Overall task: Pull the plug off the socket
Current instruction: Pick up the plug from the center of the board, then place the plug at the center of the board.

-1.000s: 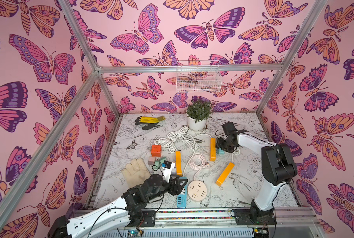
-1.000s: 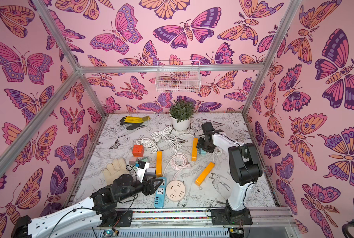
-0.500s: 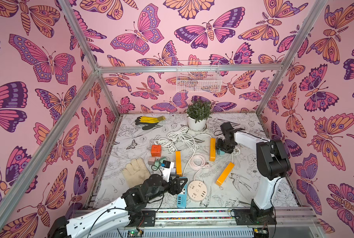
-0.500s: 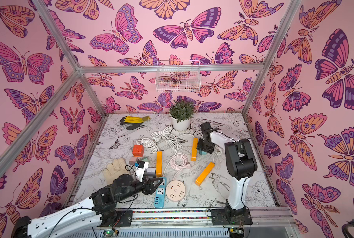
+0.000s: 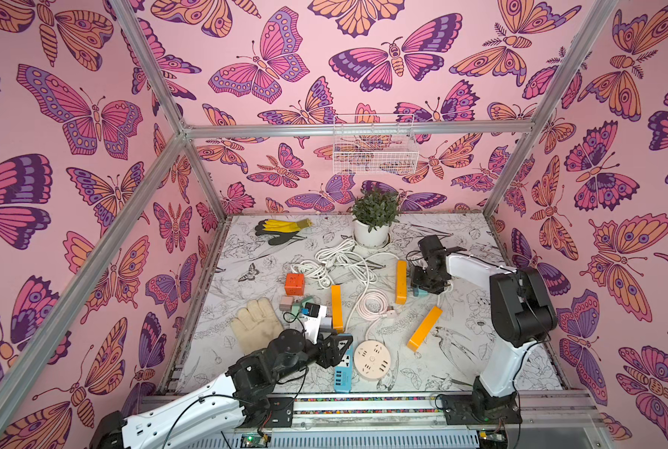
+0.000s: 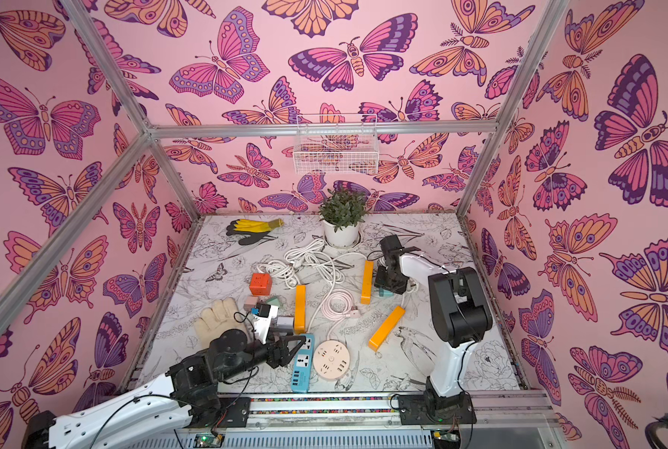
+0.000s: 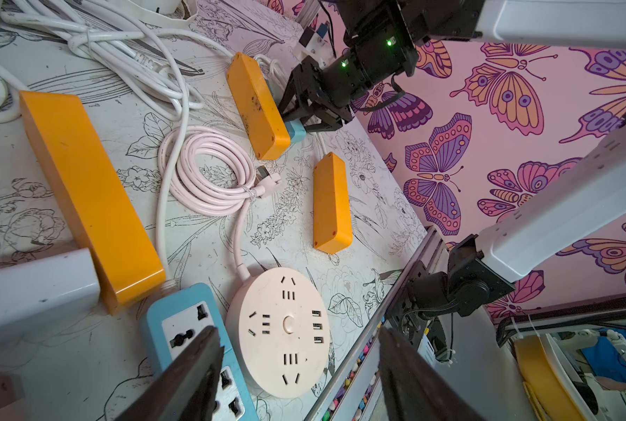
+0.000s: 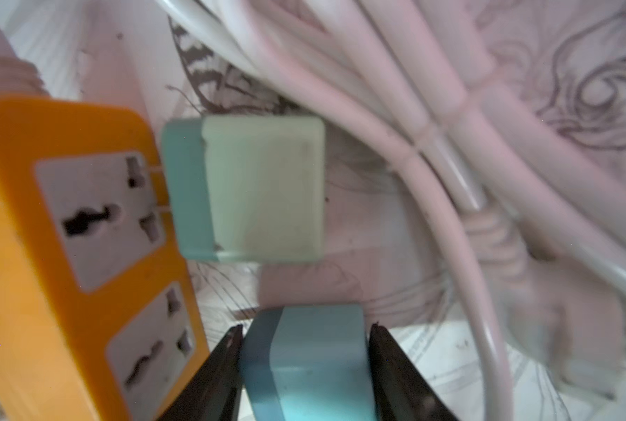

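Note:
An orange socket strip point(image 5: 401, 282) lies at the back right of the table, seen from close in the right wrist view point(image 8: 20, 255). My right gripper point(image 8: 306, 328) is shut on a blue plug point(image 8: 315, 368) beside the strip's lower socket; its prongs are hidden. A pale green plug point(image 8: 253, 189) sits at the upper socket with two prongs reaching into it. In both top views the right gripper point(image 5: 422, 285) point(image 6: 387, 287) points down beside the strip. My left gripper point(image 7: 297, 364) is open and empty, raised well over the front of the table point(image 5: 340, 346).
Under the left gripper lie a blue power strip point(image 7: 180, 328) and a round cream socket point(image 7: 282, 331). Two more orange strips point(image 5: 336, 307) point(image 5: 424, 328), white cables point(image 5: 344, 260), a coiled pink cable point(image 5: 371, 305), a plant pot point(image 5: 373, 233), gloves point(image 5: 256, 324) and an orange cube point(image 5: 295, 283) crowd the table.
The right gripper's jaws have narrowed onto the blue plug, and the right arm's elbow has swung a little towards the strip. The left arm has not moved.

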{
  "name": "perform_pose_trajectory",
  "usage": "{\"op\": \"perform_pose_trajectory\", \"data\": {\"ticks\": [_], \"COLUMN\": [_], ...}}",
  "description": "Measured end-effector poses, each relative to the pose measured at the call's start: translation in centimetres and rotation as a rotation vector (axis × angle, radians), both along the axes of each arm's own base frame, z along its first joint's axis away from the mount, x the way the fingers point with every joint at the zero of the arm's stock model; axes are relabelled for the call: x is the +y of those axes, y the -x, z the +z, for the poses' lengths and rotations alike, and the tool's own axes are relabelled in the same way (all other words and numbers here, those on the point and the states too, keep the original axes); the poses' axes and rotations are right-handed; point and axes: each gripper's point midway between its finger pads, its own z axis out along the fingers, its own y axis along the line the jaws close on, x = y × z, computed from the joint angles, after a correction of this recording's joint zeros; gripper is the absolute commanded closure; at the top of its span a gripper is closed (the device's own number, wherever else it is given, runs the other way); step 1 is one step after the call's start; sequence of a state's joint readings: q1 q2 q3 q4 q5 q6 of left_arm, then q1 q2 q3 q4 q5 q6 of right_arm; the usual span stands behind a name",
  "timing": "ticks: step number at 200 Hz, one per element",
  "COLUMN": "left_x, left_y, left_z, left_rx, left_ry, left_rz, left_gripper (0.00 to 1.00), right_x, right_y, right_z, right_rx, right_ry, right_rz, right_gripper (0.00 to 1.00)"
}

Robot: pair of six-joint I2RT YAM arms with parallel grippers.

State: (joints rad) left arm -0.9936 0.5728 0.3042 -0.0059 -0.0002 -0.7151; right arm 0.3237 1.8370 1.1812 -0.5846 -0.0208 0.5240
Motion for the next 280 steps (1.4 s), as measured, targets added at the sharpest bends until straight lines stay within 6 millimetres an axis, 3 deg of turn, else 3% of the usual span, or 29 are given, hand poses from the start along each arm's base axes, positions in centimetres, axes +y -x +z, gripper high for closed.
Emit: {"op": "perform_pose_trajectory", "data": {"ticks": [28, 61, 88, 100, 114, 135, 161, 177, 194, 233, 280], "left_x": [0.1, 0.4, 1.3, 1.9, 2.9, 5.2, 8.4, 10.4, 12.0, 14.6, 16.3], "left_y": [0.1, 0.0, -0.7, -1.3, -2.3, -4.3, -7.1, -8.5, -9.1, -7.6, -6.0], "left_z": [-0.2, -0.3, 0.8, 2.4, 4.4, 6.4, 6.0, 5.7, 5.3, 4.3, 2.9], "left_rx": [0.005, 0.004, -0.047, -0.084, -0.136, -0.195, -0.183, -0.144, -0.118, -0.113, -0.100], "left_ry": [-0.009, -0.015, -0.046, -0.048, -0.050, -0.062, -0.171, -0.232, -0.261, -0.244, -0.218], "left_rz": [0.001, 0.011, 0.054, 0.089, 0.142, 0.253, 0.393, 0.474, 0.533, 0.616, 0.671], "left_gripper": [0.28, 0.27, 0.02, 0.01, 0.00, 0.01, 0.01, 0.01, 0.00, 0.01, 0.01], "right_x": [-0.7, -0.5, 1.1, 2.4, 4.8, 10.3, 17.5, 21.6, 25.5, 32.3, 35.5], "right_y": [0.8, 0.3, 0.3, 0.5, 1.2, 3.4, 7.7, 10.5, 12.1, 12.2, 10.3], "right_z": [1.7, 5.2, 8.2, 9.4, 10.6, 11.8, 11.9, 10.7, 9.3, 7.1, 5.7], "right_rx": [-0.054, -0.171, -0.249, -0.277, -0.292, -0.295, -0.265, -0.219, -0.182, -0.166, -0.163], "right_ry": [-0.012, -0.073, -0.192, -0.254, -0.326, -0.424, -0.506, -0.515, -0.499, -0.449, -0.353], "right_rz": [-0.012, -0.016, 0.003, 0.022, 0.069, 0.184, 0.343, 0.435, 0.504, 0.577, 0.606], "right_gripper": [0.59, 0.59, 0.59, 0.59, 0.59, 0.59, 0.59, 0.59, 0.59, 0.59, 0.57]}}
